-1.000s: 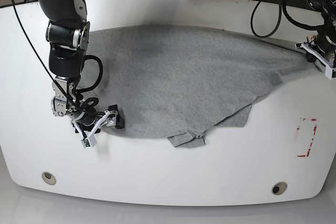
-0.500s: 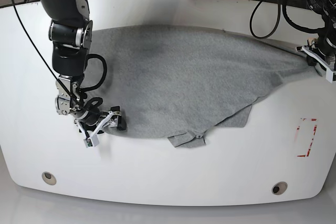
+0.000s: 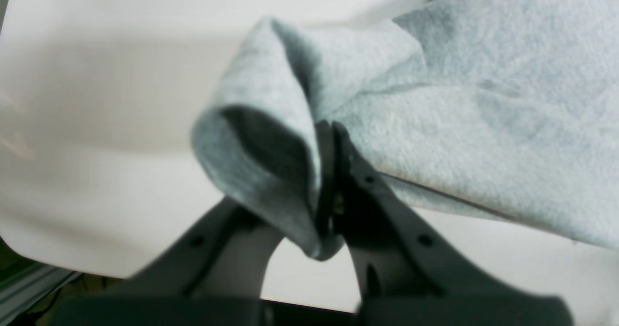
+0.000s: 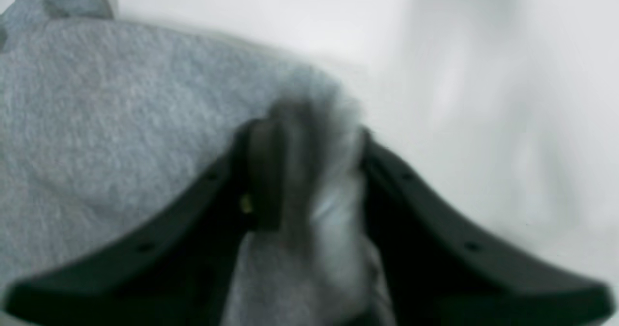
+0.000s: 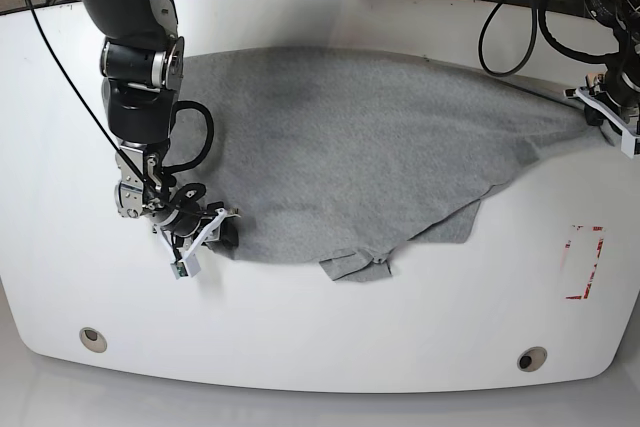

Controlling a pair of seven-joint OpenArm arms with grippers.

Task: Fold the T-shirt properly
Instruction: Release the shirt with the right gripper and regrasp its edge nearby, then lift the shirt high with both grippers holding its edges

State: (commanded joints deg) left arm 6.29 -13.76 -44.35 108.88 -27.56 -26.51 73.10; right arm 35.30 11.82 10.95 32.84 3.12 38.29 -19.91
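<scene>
Slightly rightward in the base view, my right gripper [image 5: 215,232] has shifted. Shirt [image 5: 340,147] lies across the table [image 5: 300,337], which is my landmark; left gripper [image 5: 598,115] pinches its corner at the table's right side, and right jaws clasp its near-left edge.

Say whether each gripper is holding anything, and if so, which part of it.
Both hold the shirt: the left gripper pinches a bunched corner, and the right gripper pinches a gathered fold along its edge.
</scene>
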